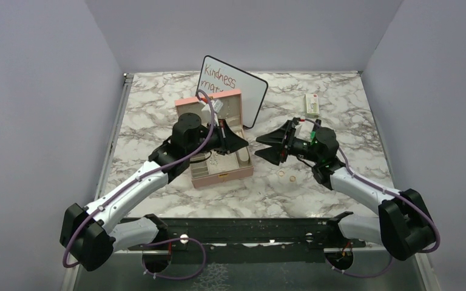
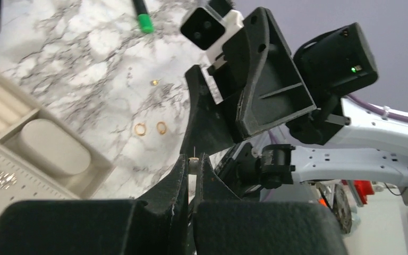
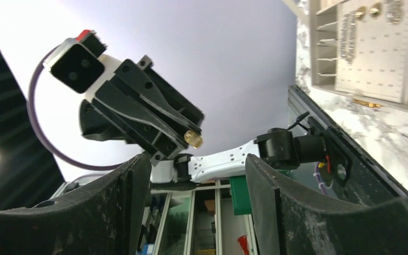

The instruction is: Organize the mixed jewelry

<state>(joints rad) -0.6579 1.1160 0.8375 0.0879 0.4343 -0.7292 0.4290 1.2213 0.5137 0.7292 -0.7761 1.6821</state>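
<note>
At the right edge of the open pink jewelry box [image 1: 221,176], the left gripper [image 2: 194,161] is pinched nearly closed on a tiny gold stud [image 3: 193,139], facing the right gripper [image 1: 261,147], spread wide and empty, with two gold rings [image 1: 281,174] lying on the marble table [image 1: 346,127] just beside it.

Colours and patterns — tabletop scene.
Tabletop [image 1: 340,103]: white marble, grey-brown veining. Jewelry box [image 1: 221,177]: pink shell, cream lining. Whiteboard [image 1: 249,91]: white face, black rim, red lettering. Two rings [image 2: 140,128] and the earring stud [image 3: 194,139] — gold. Left gripper [image 2: 193,159] and right gripper [image 1: 256,148]: matte black. Arm links [image 1: 127,191] white, cables [image 3: 30,106] purple. Packet [image 1: 312,104]: white with green. Marker cap [image 2: 146,22]: bright green. Walls [image 1: 36,91]: pale lavender-grey.
</note>
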